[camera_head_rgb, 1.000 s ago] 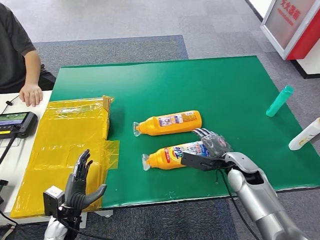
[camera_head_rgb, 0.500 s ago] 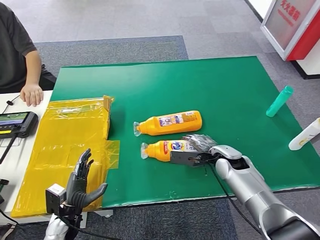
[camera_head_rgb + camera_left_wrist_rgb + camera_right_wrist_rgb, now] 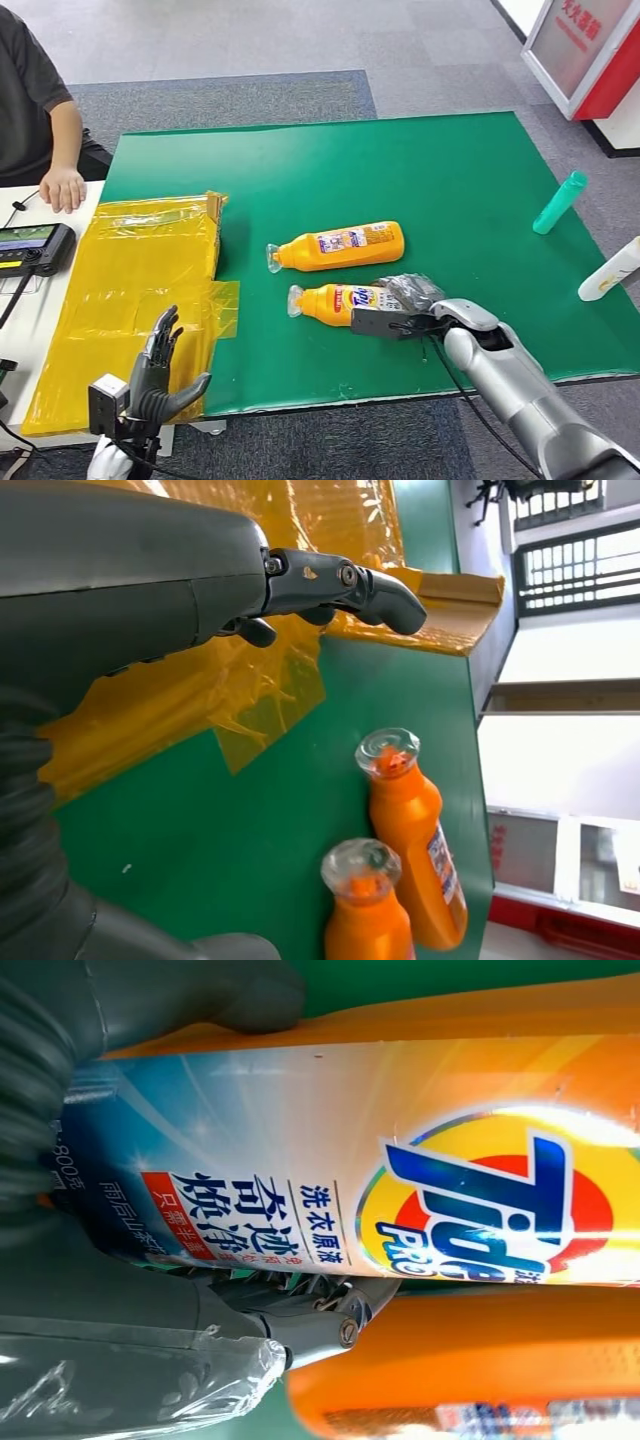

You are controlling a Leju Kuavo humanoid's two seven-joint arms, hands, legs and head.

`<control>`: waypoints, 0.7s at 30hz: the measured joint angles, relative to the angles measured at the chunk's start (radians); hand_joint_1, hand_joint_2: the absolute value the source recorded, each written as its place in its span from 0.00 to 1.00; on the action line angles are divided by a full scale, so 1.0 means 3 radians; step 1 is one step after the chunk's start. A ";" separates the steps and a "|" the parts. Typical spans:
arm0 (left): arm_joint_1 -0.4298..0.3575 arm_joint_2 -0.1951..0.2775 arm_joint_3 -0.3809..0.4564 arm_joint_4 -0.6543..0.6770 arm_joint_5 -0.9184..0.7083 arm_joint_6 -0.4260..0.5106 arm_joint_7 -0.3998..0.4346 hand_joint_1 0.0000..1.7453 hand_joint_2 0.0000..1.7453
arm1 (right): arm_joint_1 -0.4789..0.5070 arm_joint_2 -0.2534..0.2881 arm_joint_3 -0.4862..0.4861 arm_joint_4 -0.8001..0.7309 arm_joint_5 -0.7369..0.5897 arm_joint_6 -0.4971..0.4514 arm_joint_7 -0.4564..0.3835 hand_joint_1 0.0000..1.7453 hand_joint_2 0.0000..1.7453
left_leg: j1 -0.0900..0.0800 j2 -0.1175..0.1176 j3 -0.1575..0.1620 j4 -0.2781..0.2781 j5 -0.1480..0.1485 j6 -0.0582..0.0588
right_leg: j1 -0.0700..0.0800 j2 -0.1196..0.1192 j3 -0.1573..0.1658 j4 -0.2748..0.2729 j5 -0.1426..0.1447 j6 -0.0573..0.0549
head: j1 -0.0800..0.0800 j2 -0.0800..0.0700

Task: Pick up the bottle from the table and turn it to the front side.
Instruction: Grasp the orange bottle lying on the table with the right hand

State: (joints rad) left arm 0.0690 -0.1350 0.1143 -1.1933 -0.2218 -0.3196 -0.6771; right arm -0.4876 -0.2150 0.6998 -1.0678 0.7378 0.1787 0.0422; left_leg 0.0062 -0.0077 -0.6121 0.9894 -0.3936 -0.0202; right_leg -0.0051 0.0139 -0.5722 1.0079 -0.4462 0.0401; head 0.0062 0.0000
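Two orange bottles lie side by side in the middle of the green mat (image 3: 453, 170), caps pointing left. My right hand (image 3: 400, 305) grips the nearer bottle (image 3: 336, 301) around its base end. Its Tide label (image 3: 468, 1195) faces the right wrist camera, with the thumb (image 3: 189, 1000) on one side and the fingers (image 3: 317, 1310) on the other. The farther bottle (image 3: 340, 246) lies free just beyond it, small-print label up. My left hand (image 3: 158, 368) hovers open at the near left, over the yellow bag. Both bottles (image 3: 411, 840) are seen cap-on in the left wrist view.
A crinkled yellow plastic bag (image 3: 128, 280) covers the mat's left end. A teal bottle (image 3: 559, 202) and a white bottle (image 3: 610, 270) stand at the right edge. A person's hand (image 3: 62, 187) rests on the white side table beside a handheld screen device (image 3: 34, 245).
My right hand has closed around the nearer bottle and shifted it away from me, closer to the other bottle, its label turning. My left hand has sunk slightly.
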 joint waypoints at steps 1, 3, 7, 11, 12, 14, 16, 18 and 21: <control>0.0017 0.0001 0.0009 -0.0007 -0.0001 -0.0019 0.0000 0.00 1.00 | 0.0110 -0.0036 -0.0038 -0.0143 -0.0016 -0.0060 -0.0018 1.00 1.00 | 0.0000 0.0000 -0.0001 0.0000 -0.0001 0.0000 | 0.0000 0.0000 -0.0001 0.0000 -0.0001 0.0000 | 0.0000 0.0000; 0.0052 0.0002 0.0022 -0.0024 -0.0004 -0.0067 0.0000 0.00 1.00 | 0.0347 -0.0084 -0.0135 -0.0429 -0.0039 -0.0181 -0.0085 1.00 1.00 | 0.0000 -0.0001 -0.0001 0.0000 -0.0005 -0.0001 | 0.0000 0.0001 -0.0002 0.0000 -0.0004 -0.0002 | 0.0000 0.0000; 0.0096 0.0001 0.0027 -0.0073 0.0012 -0.0174 -0.0001 0.00 1.00 | 0.0786 -0.0075 -0.0322 -0.0887 -0.0083 -0.0429 -0.0336 1.00 1.00 | 0.0000 -0.0001 -0.0002 -0.0001 -0.0008 -0.0002 | 0.0002 -0.0001 -0.0003 0.0000 -0.0007 -0.0005 | -0.0001 0.0000; 0.0097 0.0001 0.0008 -0.0120 0.0004 -0.0203 -0.0001 0.00 1.00 | 0.1068 0.0064 -0.0491 -0.1150 -0.0162 -0.0640 -0.0531 1.00 1.00 | 0.0001 0.0000 -0.0002 -0.0003 -0.0008 -0.0005 | 0.0005 0.0000 -0.0004 0.0000 -0.0010 -0.0009 | -0.0001 0.0000; 0.0095 0.0001 0.0003 -0.0126 0.0002 -0.0203 -0.0001 0.00 1.00 | 0.1091 0.0086 -0.0511 -0.1174 -0.0167 -0.0656 -0.0540 1.00 1.00 | 0.0001 0.0000 -0.0001 -0.0003 -0.0008 -0.0005 | 0.0005 0.0000 -0.0004 0.0000 -0.0010 -0.0010 | -0.0001 0.0000; 0.0094 0.0001 0.0000 -0.0132 0.0001 -0.0203 -0.0001 0.00 1.00 | 0.1113 0.0104 -0.0525 -0.1197 -0.0169 -0.0662 -0.0545 1.00 1.00 | 0.0001 0.0000 -0.0001 -0.0003 -0.0008 -0.0005 | 0.0005 0.0000 -0.0004 0.0000 -0.0010 -0.0010 | 0.0000 0.0000; 0.0093 -0.0001 -0.0006 -0.0150 0.0011 -0.0208 -0.0001 0.00 1.00 | 0.1160 0.0147 -0.0561 -0.1254 -0.0176 -0.0674 -0.0568 1.00 1.00 | 0.0001 0.0000 -0.0001 -0.0003 -0.0007 -0.0005 | 0.0005 -0.0001 -0.0004 0.0000 -0.0010 -0.0009 | -0.0001 0.0000; 0.0080 0.0000 -0.0028 -0.0184 0.0049 -0.0255 -0.0001 0.00 1.00 | 0.1204 0.0212 -0.0617 -0.1325 -0.0212 -0.0703 -0.0637 1.00 1.00 | 0.0001 0.0000 -0.0001 -0.0003 -0.0006 -0.0005 | 0.0003 -0.0001 -0.0004 0.0000 -0.0009 -0.0008 | 0.0000 0.0000; 0.0006 0.0005 -0.0127 -0.0224 0.0111 -0.0388 0.0002 0.00 1.00 | 0.1214 0.0350 -0.0671 -0.1362 -0.0324 -0.0788 -0.0812 1.00 1.00 | 0.0001 0.0000 -0.0001 -0.0003 -0.0004 -0.0004 | 0.0002 -0.0001 -0.0003 0.0000 -0.0006 -0.0006 | 0.0000 0.0000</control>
State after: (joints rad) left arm 0.0709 -0.1336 0.0761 -1.2605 -0.1885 -0.4359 -0.6765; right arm -0.1234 -0.1101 0.4985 -1.4765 0.6406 -0.0577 -0.2015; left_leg 0.0064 -0.0077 -0.6125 0.9886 -0.3948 -0.0215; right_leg -0.0045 0.0137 -0.5732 1.0079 -0.4481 0.0383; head 0.0061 0.0000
